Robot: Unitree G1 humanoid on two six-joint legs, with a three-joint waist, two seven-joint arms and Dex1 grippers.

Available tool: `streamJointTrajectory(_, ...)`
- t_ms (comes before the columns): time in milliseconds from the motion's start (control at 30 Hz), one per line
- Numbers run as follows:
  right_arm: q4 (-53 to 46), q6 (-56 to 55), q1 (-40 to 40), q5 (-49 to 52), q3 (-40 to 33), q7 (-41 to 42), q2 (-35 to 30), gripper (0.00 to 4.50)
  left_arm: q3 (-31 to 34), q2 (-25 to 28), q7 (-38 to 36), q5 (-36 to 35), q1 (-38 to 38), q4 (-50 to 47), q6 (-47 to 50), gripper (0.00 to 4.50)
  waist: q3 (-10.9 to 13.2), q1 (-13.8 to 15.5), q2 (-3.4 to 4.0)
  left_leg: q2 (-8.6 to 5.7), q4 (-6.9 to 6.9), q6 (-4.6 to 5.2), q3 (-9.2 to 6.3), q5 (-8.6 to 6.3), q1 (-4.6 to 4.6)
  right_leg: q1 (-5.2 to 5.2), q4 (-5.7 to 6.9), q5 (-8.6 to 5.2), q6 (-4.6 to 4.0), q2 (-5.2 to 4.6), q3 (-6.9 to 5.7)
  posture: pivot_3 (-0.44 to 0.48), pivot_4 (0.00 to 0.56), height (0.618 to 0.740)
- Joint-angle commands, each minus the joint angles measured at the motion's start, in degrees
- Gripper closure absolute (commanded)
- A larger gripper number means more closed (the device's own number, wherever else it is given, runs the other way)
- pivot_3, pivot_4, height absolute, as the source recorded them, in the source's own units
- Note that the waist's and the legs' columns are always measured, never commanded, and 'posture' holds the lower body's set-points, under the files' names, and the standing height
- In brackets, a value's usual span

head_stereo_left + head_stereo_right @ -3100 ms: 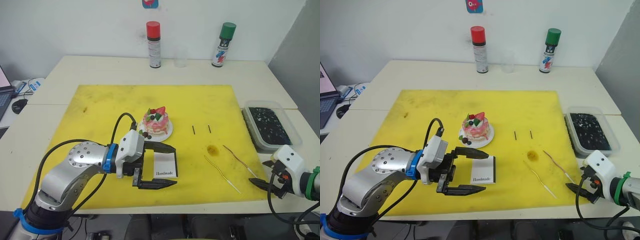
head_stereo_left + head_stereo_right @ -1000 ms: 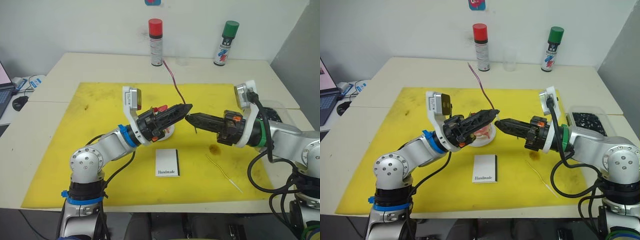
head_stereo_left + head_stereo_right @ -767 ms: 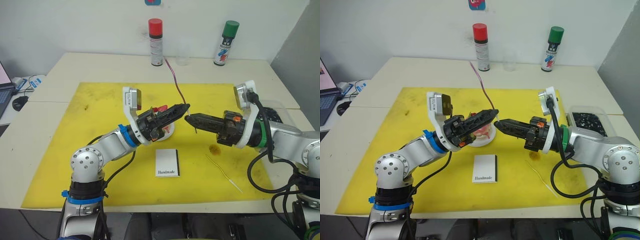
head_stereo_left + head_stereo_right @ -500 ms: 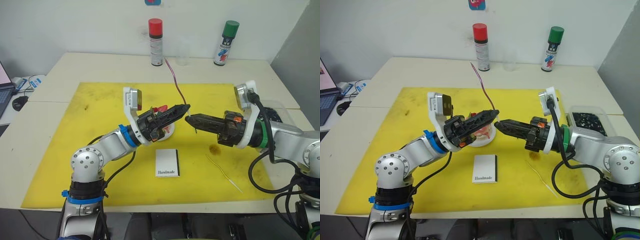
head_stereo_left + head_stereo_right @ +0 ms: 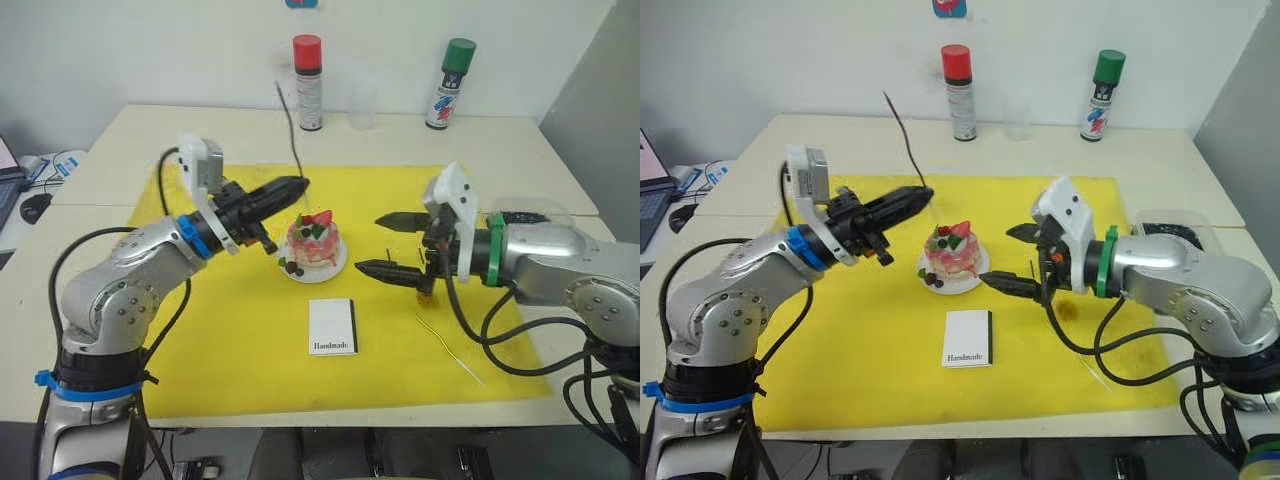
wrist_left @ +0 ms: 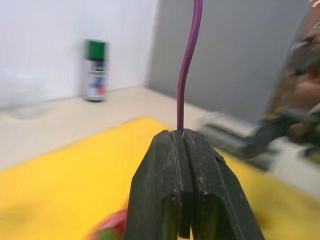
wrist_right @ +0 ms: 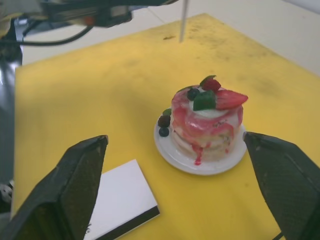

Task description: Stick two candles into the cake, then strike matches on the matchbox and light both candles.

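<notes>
1. The bench (image 5: 560, 160) carries a yellow mat (image 5: 210, 330), with a red-capped spray can (image 5: 308, 83) and a green-capped spray can (image 5: 445, 84) standing at its far edge and a clear tray of dark bits (image 5: 545, 215) off the mat's right side.
2. The left arm is raised over the mat's left part, forearm reaching toward the middle; the left gripper (image 5: 297, 184) hangs in the air just left of and above the cake, fingers pressed together on one candle (image 5: 290, 135), which rises steeply from the fingertips toward the far wall.
3. The right arm comes in from the right with its forearm level; the right gripper (image 5: 385, 243) points at the cake from just right of it, fingers spread wide apart, holding nothing.
4. The cake (image 5: 312, 242) sits on its white plate (image 5: 338, 266) at mid-mat, between the two grippers.
5. The matchbox (image 5: 333, 326) lies flat on the mat, near side of the cake.
6. The other candle (image 5: 447, 346) lies on the mat in front of the right arm.
</notes>
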Motion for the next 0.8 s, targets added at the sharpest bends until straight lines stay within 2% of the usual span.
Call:
streamJointTrajectory(33, 0.22, -0.21, -3.58, -3.86, 1.41, 1.93, 2.50, 0.04, -0.71, -0.50, -4.76, 6.93, 0.31, 4.34, -6.97, 4.50, 0.01, 0.03, -0.01, -0.01, -0.06, 0.00, 0.00, 0.00, 0.00, -0.01, 0.00, 0.04, -0.14, -0.01, -0.01, 0.000, 0.150, 0.740)
streamJointTrajectory(367, 0.79, 2.26, -4.39, -9.40, 2.78, 1.58, 9.49, 0.04, -1.41, -5.44, -10.19, 13.04, -0.84, 12.92, -12.40, 4.50, 0.01, 0.08, -0.01, 0.01, -0.35, 0.00, -0.09, 0.00, -0.02, -0.07, 0.01, 0.08, -0.31, -0.02, -0.15, 0.000, 0.150, 0.740)
streamJointTrajectory(800, -0.19, 3.87, -3.64, -13.09, 2.27, 3.04, 11.90, 0.04, 0.50, -7.24, -11.47, 13.91, -0.70, 14.86, -10.78, 4.50, 0.01, 0.03, -0.02, 0.01, -0.35, 0.00, -0.11, 0.00, -0.02, -0.05, 0.04, 0.08, -0.31, -0.02, -0.18, 0.000, 0.150, 0.740)
